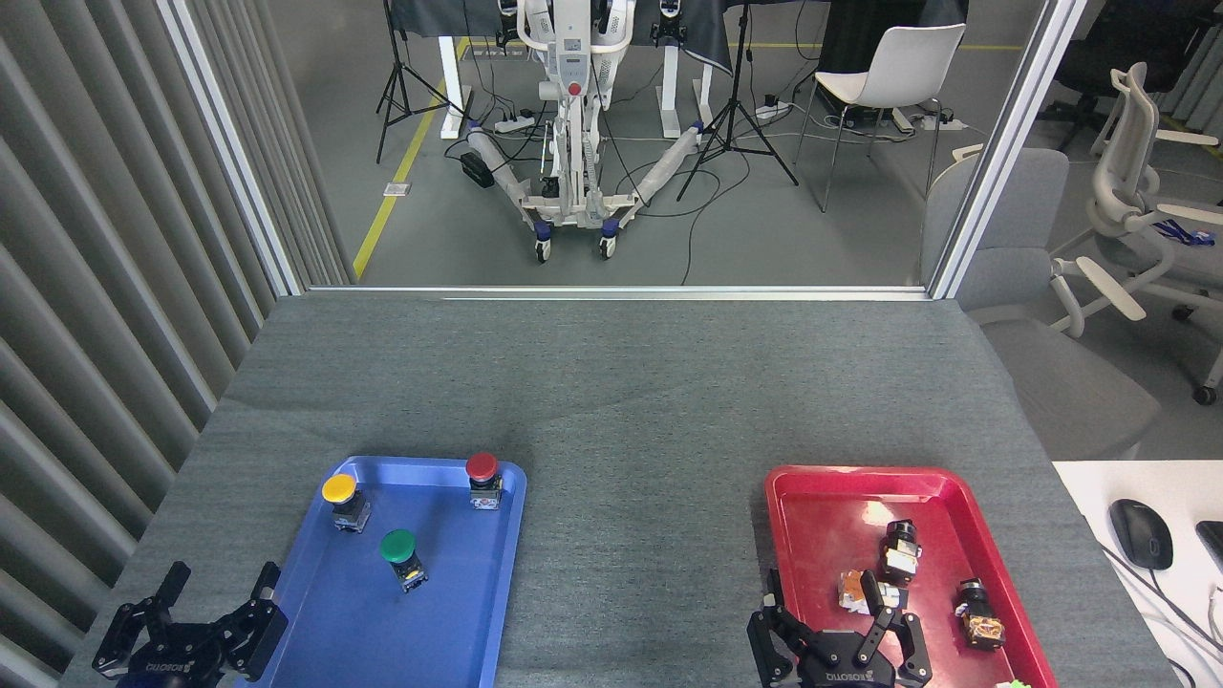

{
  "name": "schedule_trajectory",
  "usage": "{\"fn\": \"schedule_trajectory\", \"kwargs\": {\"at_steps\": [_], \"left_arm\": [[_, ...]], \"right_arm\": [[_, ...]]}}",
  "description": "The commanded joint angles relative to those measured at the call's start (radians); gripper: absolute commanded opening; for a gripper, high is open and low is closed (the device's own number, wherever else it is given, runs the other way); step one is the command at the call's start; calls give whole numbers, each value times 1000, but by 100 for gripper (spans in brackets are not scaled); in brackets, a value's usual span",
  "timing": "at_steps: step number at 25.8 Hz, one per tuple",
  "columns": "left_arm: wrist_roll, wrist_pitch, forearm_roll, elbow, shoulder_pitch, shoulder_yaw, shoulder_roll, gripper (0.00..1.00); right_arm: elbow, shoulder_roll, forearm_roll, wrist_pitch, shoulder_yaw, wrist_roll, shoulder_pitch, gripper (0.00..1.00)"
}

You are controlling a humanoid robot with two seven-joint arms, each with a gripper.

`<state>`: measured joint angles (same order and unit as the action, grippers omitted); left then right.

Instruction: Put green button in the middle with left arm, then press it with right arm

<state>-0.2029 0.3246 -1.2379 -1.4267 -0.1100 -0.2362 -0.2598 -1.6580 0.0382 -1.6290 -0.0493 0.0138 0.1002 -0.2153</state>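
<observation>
So far nothing's done: your green button (398, 547) sits in the blue tray (459, 631), left gripper (196, 612) beside it spread empty, right gripper (833, 621) likewise.

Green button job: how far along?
Nothing done yet. The green button stands in the blue tray, beside the yellow and red ones. Left gripper is open at the tray's near-left corner, empty. Right gripper is open over the red tray. Left: pick, place on the bare middle, press.

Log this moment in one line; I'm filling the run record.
stage: not started | green button: in blue tray | left gripper: open | right gripper: open
</observation>
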Motion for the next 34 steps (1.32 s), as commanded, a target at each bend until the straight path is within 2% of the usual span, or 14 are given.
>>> {"fn": "schedule_trajectory", "kwargs": {"at_steps": [1,31,34], "left_arm": [[2,1,0,5,1,0,1,99],[3,7,-3,2,-7,2,-7,99],[19,54,-25,-14,-17,84,-7,99]], "right_arm": [[0,0,0,0,0,1,1,100],[4,-1,9,-15,6,-4,1,100],[4,-3,9,-15,12,-2,1,100]]}}
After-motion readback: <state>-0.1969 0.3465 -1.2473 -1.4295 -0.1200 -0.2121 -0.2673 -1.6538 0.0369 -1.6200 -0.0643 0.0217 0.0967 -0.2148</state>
